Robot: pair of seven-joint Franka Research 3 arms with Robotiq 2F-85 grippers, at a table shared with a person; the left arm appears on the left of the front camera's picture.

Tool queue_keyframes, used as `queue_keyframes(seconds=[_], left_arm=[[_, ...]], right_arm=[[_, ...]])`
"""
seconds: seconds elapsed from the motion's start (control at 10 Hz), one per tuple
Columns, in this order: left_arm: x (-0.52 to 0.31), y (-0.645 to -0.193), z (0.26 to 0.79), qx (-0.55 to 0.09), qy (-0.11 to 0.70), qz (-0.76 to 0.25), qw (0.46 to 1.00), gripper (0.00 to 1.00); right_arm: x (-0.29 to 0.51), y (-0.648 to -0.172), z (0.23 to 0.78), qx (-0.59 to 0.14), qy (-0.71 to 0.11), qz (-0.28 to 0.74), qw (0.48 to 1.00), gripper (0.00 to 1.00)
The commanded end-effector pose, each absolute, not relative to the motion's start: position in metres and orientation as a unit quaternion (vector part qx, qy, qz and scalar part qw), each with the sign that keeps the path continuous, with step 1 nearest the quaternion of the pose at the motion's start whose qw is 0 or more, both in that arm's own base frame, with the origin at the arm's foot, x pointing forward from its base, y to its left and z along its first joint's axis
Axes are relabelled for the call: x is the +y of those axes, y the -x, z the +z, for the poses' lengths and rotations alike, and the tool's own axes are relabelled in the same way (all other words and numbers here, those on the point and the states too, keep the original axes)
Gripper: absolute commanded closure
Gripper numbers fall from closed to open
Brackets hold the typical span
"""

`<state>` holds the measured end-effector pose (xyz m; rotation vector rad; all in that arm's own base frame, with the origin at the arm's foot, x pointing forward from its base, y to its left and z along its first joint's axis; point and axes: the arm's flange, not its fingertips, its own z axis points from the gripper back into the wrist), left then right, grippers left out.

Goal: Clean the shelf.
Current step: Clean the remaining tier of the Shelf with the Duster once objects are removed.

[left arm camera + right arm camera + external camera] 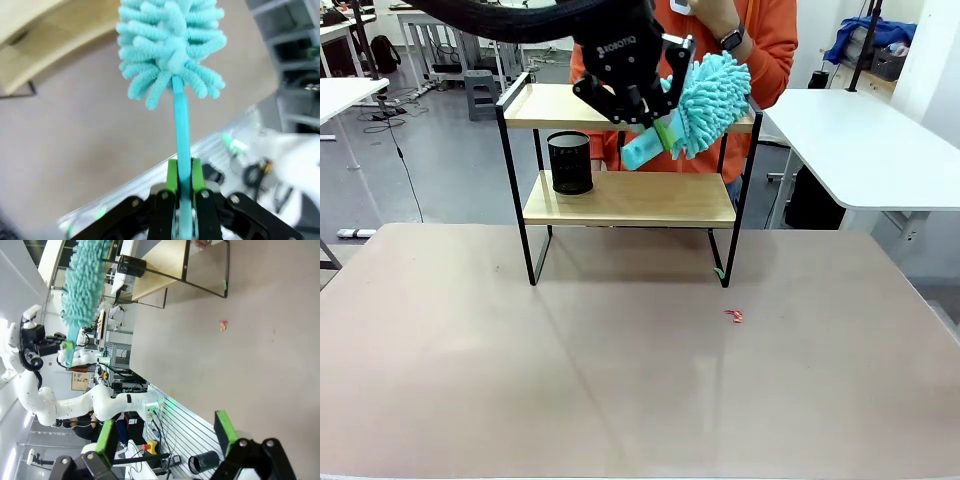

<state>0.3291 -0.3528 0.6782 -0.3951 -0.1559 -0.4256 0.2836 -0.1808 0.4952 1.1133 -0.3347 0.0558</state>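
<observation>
The shelf (pixel 640 200) stands at the table's far side, two light wooden boards in a black frame. My left gripper (pixel 658 122) hangs in front of its top board, right of middle, shut on the handle of a teal fluffy duster (pixel 715 98). The duster's head sits at the top board's right end. In the left wrist view the green pads (pixel 171 177) clamp the teal handle (pixel 181 130), the duster head (pixel 170 45) points away, and a shelf board (pixel 50 45) lies at the upper left. My right gripper (pixel 165 432) is open and holds nothing, far from the shelf (pixel 165 265).
A black mesh cup (pixel 570 162) stands on the lower board's left end. A person in an orange top (pixel 770 50) stands right behind the shelf. A small red scrap (pixel 734 316) lies on the brown table (pixel 620 380) in front of the shelf's right leg.
</observation>
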Motion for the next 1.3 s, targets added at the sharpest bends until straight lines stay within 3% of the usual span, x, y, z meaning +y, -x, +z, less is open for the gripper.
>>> queue_keyframes(seconds=[0.0,0.1,0.4,0.7,1.0,1.2], left_arm=[[-0.296,-0.297,0.674,-0.044,0.158,-0.255,0.953,0.88],[-0.268,-0.279,0.671,-0.027,0.148,-0.277,0.949,0.88],[-0.197,-0.242,0.673,-0.069,0.205,-0.282,0.935,0.88],[-0.165,-0.235,0.669,-0.055,0.250,-0.291,0.922,0.88],[-0.092,-0.232,0.673,-0.034,0.335,-0.280,0.899,0.88],[0.012,-0.223,0.669,-0.064,0.455,-0.224,0.860,0.88]], right_arm=[[-0.179,-0.285,0.497,-0.170,-0.531,0.036,0.829,0.00],[-0.179,-0.285,0.497,-0.170,-0.531,0.036,0.829,0.00],[-0.179,-0.285,0.497,-0.170,-0.531,0.036,0.829,0.00],[-0.179,-0.285,0.497,-0.170,-0.531,0.036,0.829,0.00],[-0.179,-0.285,0.497,-0.170,-0.531,0.036,0.829,0.00],[-0.179,-0.285,0.497,-0.170,-0.531,0.036,0.829,0.00]])
